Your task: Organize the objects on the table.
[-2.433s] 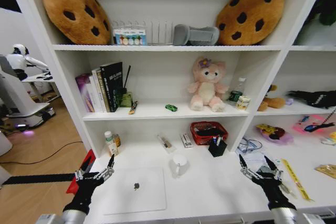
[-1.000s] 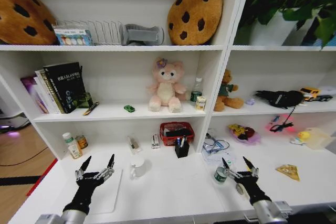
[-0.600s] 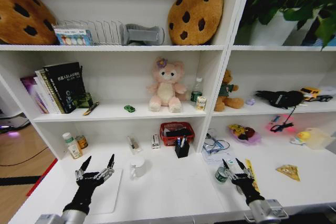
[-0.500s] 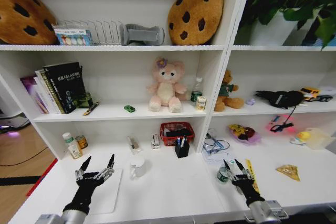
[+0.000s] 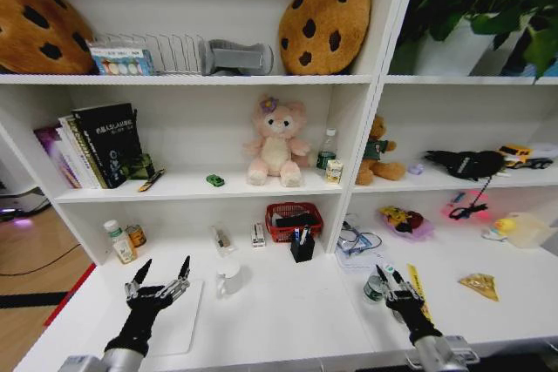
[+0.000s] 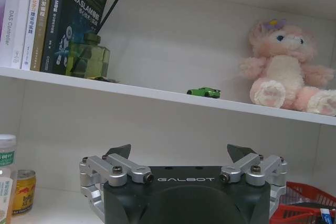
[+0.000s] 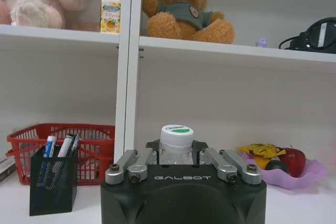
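Observation:
My right gripper [image 5: 389, 276] is low over the white table [image 5: 288, 315], its fingers drawn in on a small bottle with a white and green cap [image 7: 176, 136], also seen in the head view [image 5: 372, 288]. The yellow ruler [image 5: 418, 290] lies just to its right. My left gripper [image 5: 161, 278] hovers open over the closed silver laptop [image 5: 181, 324]; its fingers [image 6: 118, 151] spread wide with nothing between them. The tiny green toy car [image 5: 214, 180] [image 6: 203, 92] sits on the shelf above. Pens stand in a black holder [image 5: 302, 246] [image 7: 51, 181].
A white mug [image 5: 229, 278] stands beside the laptop. A red basket [image 5: 294, 219] sits behind the pen holder. A bottle and a can [image 5: 123, 240] stand at the back left. A purple dish of toy fruit [image 5: 404, 220] and a yellow packet [image 5: 479, 283] lie to the right.
The head camera swung right after the oldest frame. Since one second ago the right gripper's fingers have narrowed from wide open onto the small bottle. The left arm has stayed still.

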